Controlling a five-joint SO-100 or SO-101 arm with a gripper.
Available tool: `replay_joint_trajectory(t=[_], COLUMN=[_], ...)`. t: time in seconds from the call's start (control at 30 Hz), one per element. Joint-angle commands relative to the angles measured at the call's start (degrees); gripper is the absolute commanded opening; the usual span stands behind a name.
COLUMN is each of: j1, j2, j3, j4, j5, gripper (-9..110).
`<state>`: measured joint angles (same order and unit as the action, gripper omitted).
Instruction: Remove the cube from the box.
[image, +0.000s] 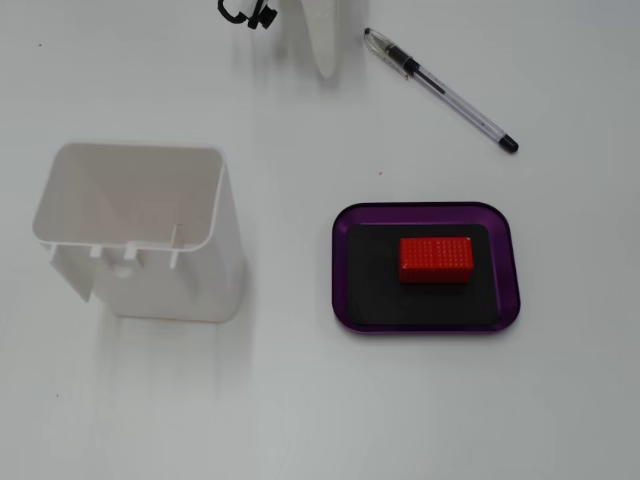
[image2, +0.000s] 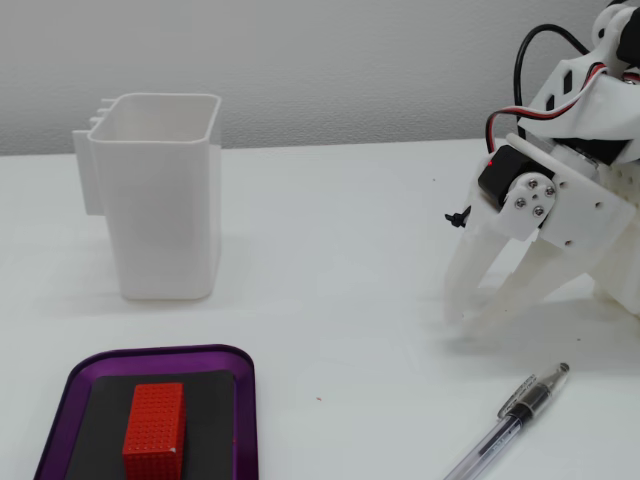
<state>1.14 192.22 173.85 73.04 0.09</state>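
The cube (image2: 154, 430) lies on the black floor of the box (image2: 245, 400), at the near left corner of the counter (image2: 340, 250). A white container (image2: 160, 195) stands upright behind it, toward the far left. At the right edge the claw (image2: 478, 318) points down, slightly parted, tips at the counter, holding nothing. A pen (image2: 505, 425) lies near it.

No legible text, label, brand, number or sign is found on any item in either fixed view, the cube (image: 436, 258) in the box (image: 426, 214) included, its surface being marked only by fine raised dots.
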Motion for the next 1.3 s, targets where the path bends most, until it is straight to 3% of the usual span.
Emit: replay_joint_trajectory(t=[0.0,0.53,0.87,1.0,1.27], j1=[-0.7,-0.6,-0.5,-1.0,-2.2], j2=[2.7,2.7,0.1,-13.1,-63.1], j3=[0.1,0.2,-7.2,-19.2,-55.5], j4=[-0.9,-1.2,-12.0,-14.4,-13.5], j5=[0.4,-0.3,-0.6,-1.5,2.8], gripper=[3,3,8,13,14])
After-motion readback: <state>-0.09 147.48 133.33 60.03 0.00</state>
